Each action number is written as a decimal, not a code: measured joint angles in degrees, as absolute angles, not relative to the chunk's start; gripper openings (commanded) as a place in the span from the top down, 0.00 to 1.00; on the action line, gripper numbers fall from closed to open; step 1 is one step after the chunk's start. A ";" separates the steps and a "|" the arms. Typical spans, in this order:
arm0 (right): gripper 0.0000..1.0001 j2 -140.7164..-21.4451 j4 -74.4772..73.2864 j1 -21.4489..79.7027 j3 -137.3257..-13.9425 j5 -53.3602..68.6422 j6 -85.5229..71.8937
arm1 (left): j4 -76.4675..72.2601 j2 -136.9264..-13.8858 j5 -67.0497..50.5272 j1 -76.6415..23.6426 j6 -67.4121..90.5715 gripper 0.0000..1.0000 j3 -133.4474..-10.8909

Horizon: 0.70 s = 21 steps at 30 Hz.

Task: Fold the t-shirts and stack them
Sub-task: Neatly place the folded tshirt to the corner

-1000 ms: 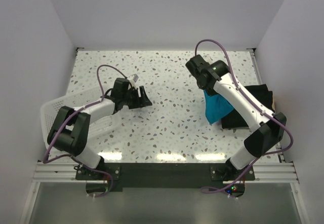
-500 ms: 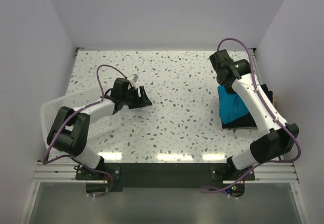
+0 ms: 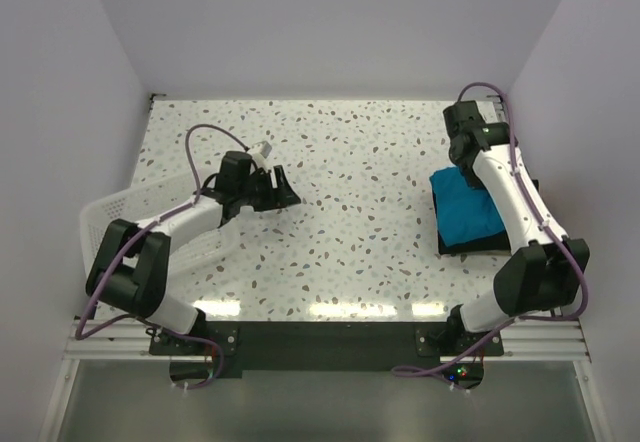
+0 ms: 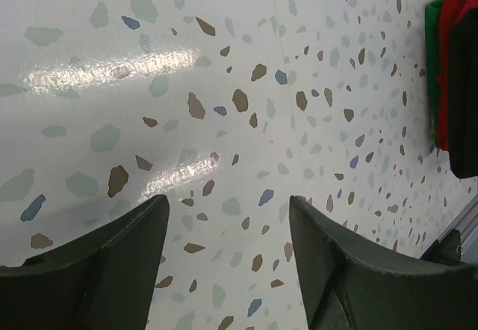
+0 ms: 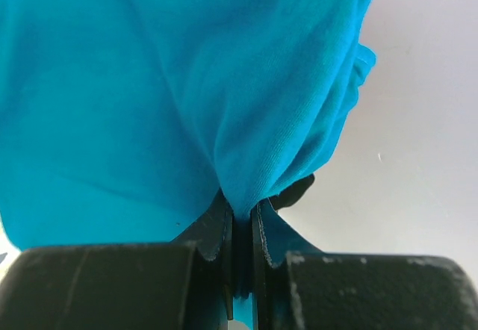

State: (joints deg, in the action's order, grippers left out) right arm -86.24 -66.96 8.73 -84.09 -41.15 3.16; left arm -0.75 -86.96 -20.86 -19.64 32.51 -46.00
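The teal-blue t-shirt [image 3: 468, 212] lies folded on top of the black t-shirt [image 3: 480, 245] at the right side of the table. My right gripper [image 3: 463, 158] hangs over the teal shirt's far edge. In the right wrist view it [image 5: 240, 214] is shut on a pinched fold of the teal t-shirt [image 5: 172, 83], and a scrap of black [image 5: 296, 190] shows behind the fold. My left gripper [image 3: 277, 190] hovers over the bare speckled table left of centre. Its fingers [image 4: 119, 248] stand wide open with nothing between them [image 4: 228, 201].
A white mesh basket [image 3: 108, 212] sits at the table's left edge beside the left arm. The left wrist view shows green, red and black edges [image 4: 447, 69] at its right border and a metal rail [image 4: 457, 234]. White walls close in the table.
The right arm has swung right and back with the teal t-shirt, which hung bunched right of mid-table and now lies spread on the black one. The left arm has barely moved.
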 measured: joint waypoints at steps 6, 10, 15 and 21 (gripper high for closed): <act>0.43 -88.66 -66.26 5.93 -84.09 -43.77 2.33 | 0.99 -84.47 -20.51 -19.64 31.92 0.29 -46.11; 0.01 -89.95 -66.87 4.01 -84.20 -47.03 -0.27 | 3.75 -81.56 -19.88 -19.64 31.64 0.29 -46.89; 0.01 -90.26 -68.69 2.31 -86.80 -47.48 -4.54 | 7.16 -76.58 -18.22 -19.64 30.63 0.26 -48.77; 0.01 -86.21 -66.94 2.31 -90.30 -37.69 -6.42 | 11.53 -69.97 -13.98 -19.64 30.28 0.23 -51.83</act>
State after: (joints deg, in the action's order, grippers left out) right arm -86.21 -66.94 2.31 -90.30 -37.69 -6.42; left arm 11.53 -69.97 -13.98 -19.64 30.28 -51.83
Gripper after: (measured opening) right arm 0.987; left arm 0.759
